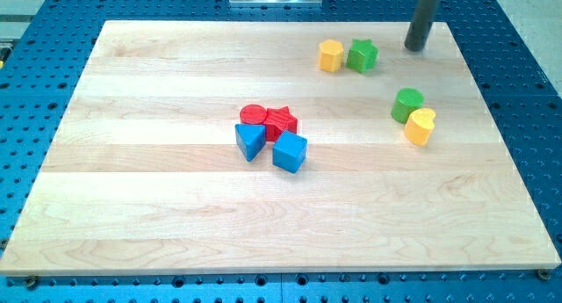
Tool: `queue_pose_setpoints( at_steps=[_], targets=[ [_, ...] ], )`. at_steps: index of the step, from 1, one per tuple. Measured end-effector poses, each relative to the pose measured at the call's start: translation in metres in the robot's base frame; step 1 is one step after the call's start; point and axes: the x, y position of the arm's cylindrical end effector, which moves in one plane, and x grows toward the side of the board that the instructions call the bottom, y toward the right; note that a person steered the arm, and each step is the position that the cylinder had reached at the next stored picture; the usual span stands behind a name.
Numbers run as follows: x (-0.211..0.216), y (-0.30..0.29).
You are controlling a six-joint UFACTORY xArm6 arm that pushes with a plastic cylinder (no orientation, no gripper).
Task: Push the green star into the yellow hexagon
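The green star (362, 55) sits near the view's top right of the wooden board, just right of the yellow hexagon (330, 55), with a small gap between them. My tip (414, 48) is a dark rod end to the right of the green star, with a gap of about a block's width between them.
A green cylinder (407, 104) and a yellow heart-like block (421, 126) sit together at the right. In the middle are a red cylinder (254, 115), a red star (281, 121), a blue triangular block (250, 140) and a blue cube (290, 151). The board's (132, 206) edges border blue perforated table.
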Motion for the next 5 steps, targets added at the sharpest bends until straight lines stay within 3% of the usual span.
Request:
queue_pose_setpoints(
  at_steps=[3, 4, 5],
  targets=[
    [0.007, -0.129],
    [0.008, -0.119],
    [0.002, -0.072]
  ],
)
